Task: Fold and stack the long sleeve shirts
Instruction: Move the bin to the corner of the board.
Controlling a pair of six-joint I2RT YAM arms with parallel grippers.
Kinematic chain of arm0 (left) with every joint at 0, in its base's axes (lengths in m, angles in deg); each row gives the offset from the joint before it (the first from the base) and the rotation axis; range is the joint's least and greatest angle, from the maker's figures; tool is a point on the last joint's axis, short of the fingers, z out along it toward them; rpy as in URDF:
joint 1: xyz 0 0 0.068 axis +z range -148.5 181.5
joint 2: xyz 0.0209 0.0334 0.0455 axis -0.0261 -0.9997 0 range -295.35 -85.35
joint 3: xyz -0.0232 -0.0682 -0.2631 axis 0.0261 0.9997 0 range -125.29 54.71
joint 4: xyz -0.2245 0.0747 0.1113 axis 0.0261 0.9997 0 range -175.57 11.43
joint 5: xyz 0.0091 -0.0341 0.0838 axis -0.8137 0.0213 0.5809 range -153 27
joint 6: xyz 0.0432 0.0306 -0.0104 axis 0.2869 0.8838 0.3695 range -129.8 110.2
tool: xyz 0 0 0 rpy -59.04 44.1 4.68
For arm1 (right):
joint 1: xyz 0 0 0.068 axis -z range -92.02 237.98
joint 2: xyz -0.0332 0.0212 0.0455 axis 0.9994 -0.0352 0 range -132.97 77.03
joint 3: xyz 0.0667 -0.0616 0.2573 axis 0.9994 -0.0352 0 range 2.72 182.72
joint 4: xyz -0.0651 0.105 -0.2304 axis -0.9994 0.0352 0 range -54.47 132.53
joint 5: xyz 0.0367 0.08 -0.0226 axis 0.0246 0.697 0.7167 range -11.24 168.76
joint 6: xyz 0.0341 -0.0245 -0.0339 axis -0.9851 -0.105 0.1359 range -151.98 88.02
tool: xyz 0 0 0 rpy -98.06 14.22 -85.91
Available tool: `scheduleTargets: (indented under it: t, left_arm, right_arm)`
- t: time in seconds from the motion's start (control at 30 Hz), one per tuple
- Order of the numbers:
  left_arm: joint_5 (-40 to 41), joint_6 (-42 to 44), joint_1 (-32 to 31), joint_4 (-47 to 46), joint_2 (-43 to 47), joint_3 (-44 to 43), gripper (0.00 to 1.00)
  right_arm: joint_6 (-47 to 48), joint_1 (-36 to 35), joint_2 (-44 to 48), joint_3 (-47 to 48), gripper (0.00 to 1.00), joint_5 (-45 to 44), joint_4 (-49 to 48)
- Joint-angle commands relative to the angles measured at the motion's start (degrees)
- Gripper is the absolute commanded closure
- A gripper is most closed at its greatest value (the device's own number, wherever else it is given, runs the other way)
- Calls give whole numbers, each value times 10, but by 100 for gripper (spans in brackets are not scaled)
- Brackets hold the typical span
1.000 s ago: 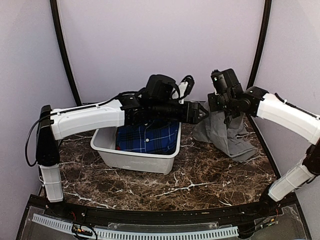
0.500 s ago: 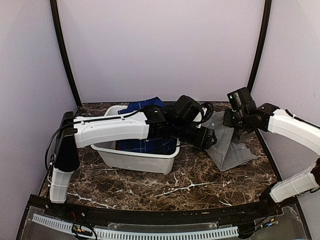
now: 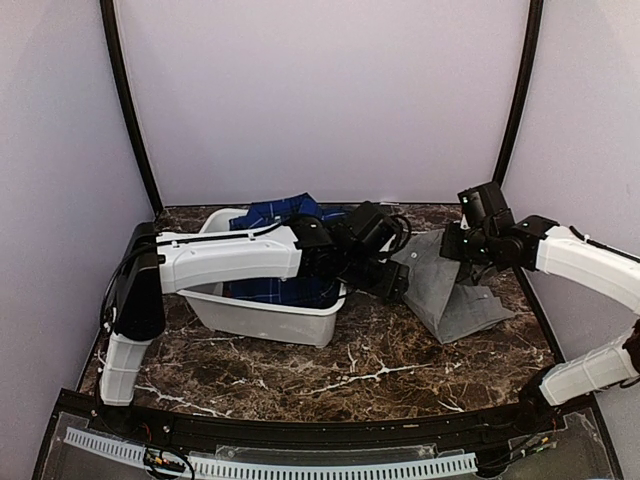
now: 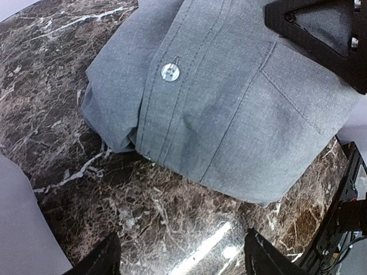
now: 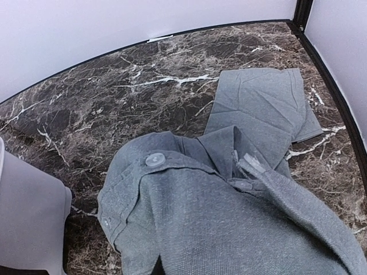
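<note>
The left end effector (image 4: 182,261) is hovering wide open and empty over the counter (image 3: 330,370), beside the white tub (image 3: 262,322). Just beyond, the right end effector (image 3: 452,252) is pinching the grey shirt (image 3: 458,302), tenting it above the counter's right side. The plaid shirt (image 3: 280,213) is lying in the tub.

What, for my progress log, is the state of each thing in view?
Tub, upright on table.
Plaid shirt, unfolded, bunched in tub.
Grey shirt, unfolded, one end lifted, rest crumpled on table.
Left fingers, open, empty, above table.
Right fingers, closed on grey shirt.
</note>
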State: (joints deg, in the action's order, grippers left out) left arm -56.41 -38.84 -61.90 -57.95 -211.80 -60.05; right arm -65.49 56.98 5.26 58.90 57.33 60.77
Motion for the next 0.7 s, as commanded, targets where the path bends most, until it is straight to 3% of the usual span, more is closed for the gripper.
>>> scheduleTargets:
  t: [0.0, 0.13, 0.27, 0.47, 0.67]
  left_arm:
    - [-7, 28, 48, 17, 102, 113, 28]
    - [-72, 69, 98, -58, 194, 274, 28]
    - [-120, 125, 159, -73, 249, 342, 27]
    - [-166, 179, 264, -83, 279, 392, 27]
    - [-180, 211, 345, -88, 243, 365, 28]
  right_arm:
    - [3, 2, 8, -11, 100, 45, -41]
    - [6, 1, 4, -18, 100, 75, -56]
    - [7, -2, -7, -19, 100, 96, -68]
    - [9, -14, -21, -10, 100, 105, -72]
    - [17, -21, -31, -2, 100, 107, -70]
